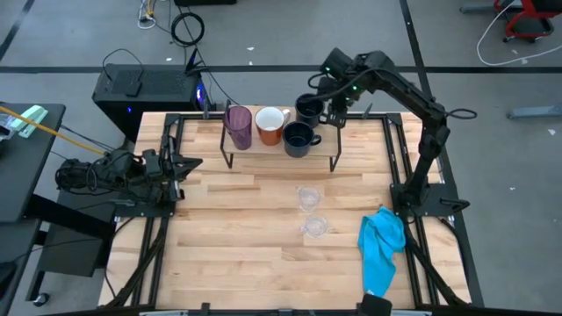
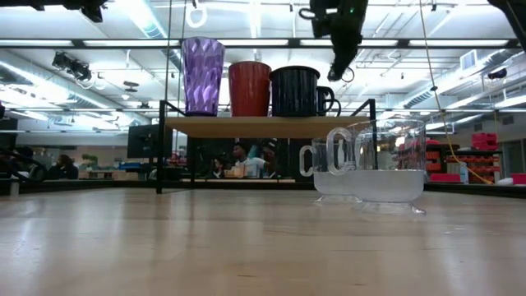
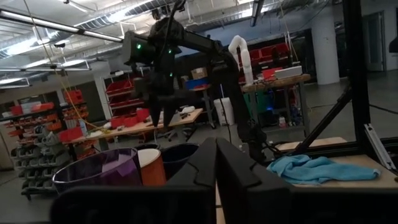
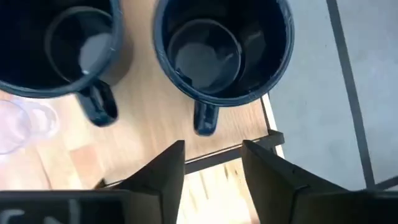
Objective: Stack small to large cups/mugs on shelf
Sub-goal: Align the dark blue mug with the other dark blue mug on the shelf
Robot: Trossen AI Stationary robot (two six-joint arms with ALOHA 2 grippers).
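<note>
Nearby, glossy dark navy mug [image 4: 222,53]

no readable text, labels, numbers anywhere

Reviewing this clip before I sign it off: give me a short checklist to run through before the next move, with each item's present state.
1. Right pincer open, holding nothing: ok.
2. It hangs clear above the two dark mugs at the shelf's right end: ok.
3. Purple tumbler and orange mug upright on shelf: ok.
4. Two clear glasses on the shelf: not ok, both on the table.
5. Left pincer shut, parked at table's left edge: ok.
6. Blue cloth away from glasses: ok.
</note>
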